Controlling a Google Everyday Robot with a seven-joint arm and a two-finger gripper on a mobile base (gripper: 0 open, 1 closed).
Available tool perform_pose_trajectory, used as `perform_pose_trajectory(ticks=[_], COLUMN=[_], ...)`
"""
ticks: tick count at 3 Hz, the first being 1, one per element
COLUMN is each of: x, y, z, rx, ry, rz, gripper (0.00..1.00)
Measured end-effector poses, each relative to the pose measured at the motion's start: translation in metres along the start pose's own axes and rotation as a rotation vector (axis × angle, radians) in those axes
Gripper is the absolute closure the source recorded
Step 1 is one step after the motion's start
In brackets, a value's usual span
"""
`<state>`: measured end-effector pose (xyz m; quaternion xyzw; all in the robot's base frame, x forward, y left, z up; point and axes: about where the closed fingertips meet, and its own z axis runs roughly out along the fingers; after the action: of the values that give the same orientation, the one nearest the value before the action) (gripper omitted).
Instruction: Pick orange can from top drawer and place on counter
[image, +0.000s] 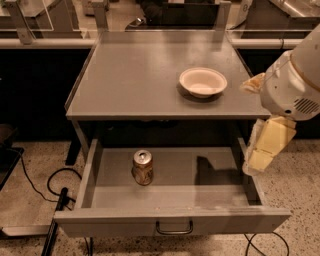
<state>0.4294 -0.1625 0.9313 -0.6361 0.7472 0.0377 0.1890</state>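
The orange can (142, 168) stands upright on the floor of the open top drawer (170, 222), left of centre, its silver top and pull tab facing up. My gripper (257, 160) hangs at the far right, over the drawer's right side wall and above the level of the counter (140, 75), pointing down and a little to the left. The can is well apart from it, off to the gripper's left and lower, with bare drawer floor and a dark shadow (215, 170) between them. Nothing is held in the gripper; whether it is spread or pressed together I cannot tell from this angle. Above the drawer, a white bowl (203, 82) sits on the right half of the counter, near its front edge. The drawer's small loop handle (174, 228) shows at the middle of its front panel. Black cables (35, 185) trail over the speckled floor at the left.
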Motion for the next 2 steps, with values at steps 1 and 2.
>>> perform_pose_trajectory(ticks=[1, 2], x=[0.0, 0.002], y=[0.009, 0.013], z=[0.037, 0.088], rx=[-0.021, -0.053], ry=[-0.03, -0.044], rz=[0.005, 0.02], gripper=[0.0, 0.0])
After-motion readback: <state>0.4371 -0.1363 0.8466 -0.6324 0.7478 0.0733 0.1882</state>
